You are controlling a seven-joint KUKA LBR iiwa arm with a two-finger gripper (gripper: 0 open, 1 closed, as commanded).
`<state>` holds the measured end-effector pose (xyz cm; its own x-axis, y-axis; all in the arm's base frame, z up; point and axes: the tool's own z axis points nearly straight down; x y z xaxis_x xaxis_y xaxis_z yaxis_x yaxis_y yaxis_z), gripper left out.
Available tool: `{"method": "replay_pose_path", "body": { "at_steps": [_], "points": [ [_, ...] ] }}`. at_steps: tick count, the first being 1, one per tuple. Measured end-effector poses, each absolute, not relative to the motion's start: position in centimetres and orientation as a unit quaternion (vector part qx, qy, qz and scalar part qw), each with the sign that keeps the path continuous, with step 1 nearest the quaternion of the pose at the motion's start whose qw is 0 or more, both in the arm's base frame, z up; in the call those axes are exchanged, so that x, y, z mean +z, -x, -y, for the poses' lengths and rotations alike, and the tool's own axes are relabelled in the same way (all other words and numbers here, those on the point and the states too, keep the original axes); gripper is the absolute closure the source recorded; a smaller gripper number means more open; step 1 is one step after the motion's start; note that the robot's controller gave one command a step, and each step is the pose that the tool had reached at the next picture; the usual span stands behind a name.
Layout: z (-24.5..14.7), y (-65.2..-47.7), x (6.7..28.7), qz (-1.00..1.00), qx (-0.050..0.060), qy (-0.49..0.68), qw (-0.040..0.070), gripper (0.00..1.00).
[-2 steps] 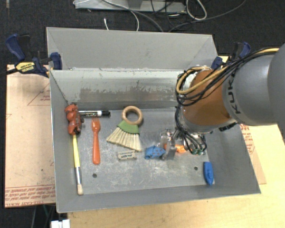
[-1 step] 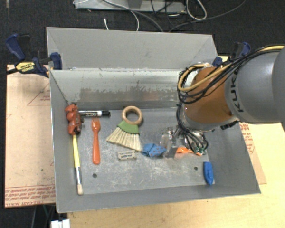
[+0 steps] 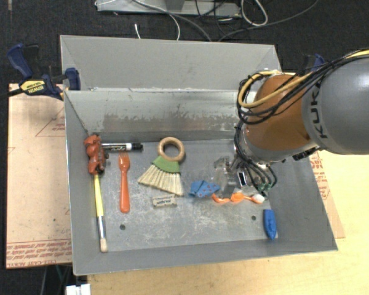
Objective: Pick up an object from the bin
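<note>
I see the gripper (image 3: 232, 178) low over the floor of the grey bin (image 3: 190, 232), at about 3 o'clock from the middle of the floor. The orange cover and the cables of the wrist stand above it and hide much of it, so I cannot tell how far it is open, nor if it has hold of anything.

The thing nearest to it is a thin orange and white piece (image 3: 237, 197). It lies flat on the floor just at 6 o'clock of the gripper. If the two touch, I cannot say. A small crumpled blue piece (image 3: 200, 189) lies near, at 8 o'clock of the gripper, and its one end is just beside the orange end of the thin piece. A longer blue thing (image 3: 269, 224) lies apart at 4 o'clock, close to the front wall.

The other things are well apart, all on the 9 o'clock half of the bin. There is a little straw broom with a green top (image 3: 162, 174), and a wooden ring handle at its 12 o'clock end. A small flat grey piece (image 3: 164, 201) lies at 6 o'clock of the broom. Further to 9 o'clock lies an orange fork (image 3: 123, 186), then a black marker (image 3: 122, 147), a red-brown figure (image 3: 95, 154) and a long yellow stick (image 3: 99, 208) along the side wall.
</note>
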<state>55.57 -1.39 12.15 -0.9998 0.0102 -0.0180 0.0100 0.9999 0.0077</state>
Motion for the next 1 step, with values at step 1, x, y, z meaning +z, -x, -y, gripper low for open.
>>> {"method": "replay_pose_path", "body": {
  "at_steps": [1],
  "points": [
    [1.38,-55.61,16.54,-1.000,0.004,-0.005,0.010,1.00]
  ]
}}
